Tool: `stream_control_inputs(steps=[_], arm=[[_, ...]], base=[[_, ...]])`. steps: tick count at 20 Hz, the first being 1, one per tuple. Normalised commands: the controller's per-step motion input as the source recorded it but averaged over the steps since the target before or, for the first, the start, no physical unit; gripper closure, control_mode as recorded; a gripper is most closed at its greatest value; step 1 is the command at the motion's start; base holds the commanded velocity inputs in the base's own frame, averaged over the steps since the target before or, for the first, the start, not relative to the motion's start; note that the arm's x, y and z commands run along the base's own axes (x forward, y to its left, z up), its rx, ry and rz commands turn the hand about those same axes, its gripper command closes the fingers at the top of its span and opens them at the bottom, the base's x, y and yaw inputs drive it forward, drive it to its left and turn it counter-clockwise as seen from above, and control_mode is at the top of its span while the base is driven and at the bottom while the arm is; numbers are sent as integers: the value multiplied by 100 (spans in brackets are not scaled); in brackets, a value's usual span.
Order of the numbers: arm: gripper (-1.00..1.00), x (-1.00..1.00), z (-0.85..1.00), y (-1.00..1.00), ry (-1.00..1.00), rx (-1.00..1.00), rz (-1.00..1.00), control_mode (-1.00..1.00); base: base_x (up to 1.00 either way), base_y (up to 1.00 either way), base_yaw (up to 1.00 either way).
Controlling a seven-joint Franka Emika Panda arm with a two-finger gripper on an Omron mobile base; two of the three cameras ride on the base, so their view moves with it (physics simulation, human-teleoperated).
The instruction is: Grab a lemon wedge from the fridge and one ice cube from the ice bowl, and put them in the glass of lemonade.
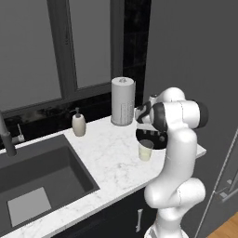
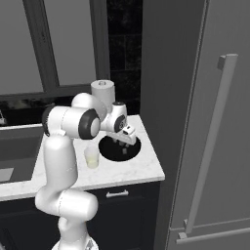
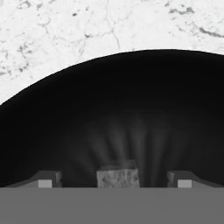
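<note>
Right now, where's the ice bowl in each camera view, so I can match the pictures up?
Left base view: the ice bowl sits right of centre on the counter, mostly hidden behind the arm.
Right base view: it lies at centre, under the gripper.
Hand view: its black inside spans the middle, an ice cube between the fingertips.
Shared landmark: the glass of lemonade beside the bowl in both base views; the marble counter in all three.

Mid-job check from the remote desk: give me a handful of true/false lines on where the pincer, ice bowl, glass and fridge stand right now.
1. The pincer is down inside the ice bowl. True.
2. An ice cube sits between the open fingertips. True.
3. The fridge door stands open. False: it is closed.
4. The glass of lemonade is in the sink. False: it stands on the counter beside the bowl.
5. The paper-towel roll lies on its side. False: it stands upright.
</note>
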Motion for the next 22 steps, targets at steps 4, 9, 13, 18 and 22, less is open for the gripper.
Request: stream_control_inputs(steps=[4,9,13,18,22], arm=[[-100,12,-19,0,0,0,0,-100],[100,0,-32,0,0,0,0,-100],[100,0,-28,0,0,0,0,-100],[100,0,-25,0,0,0,0,-100],[100,0,-14,0,0,0,0,-100]], base=[[0,0,0],[0,0,0],[0,0,0],[0,0,0],[0,0,0]])
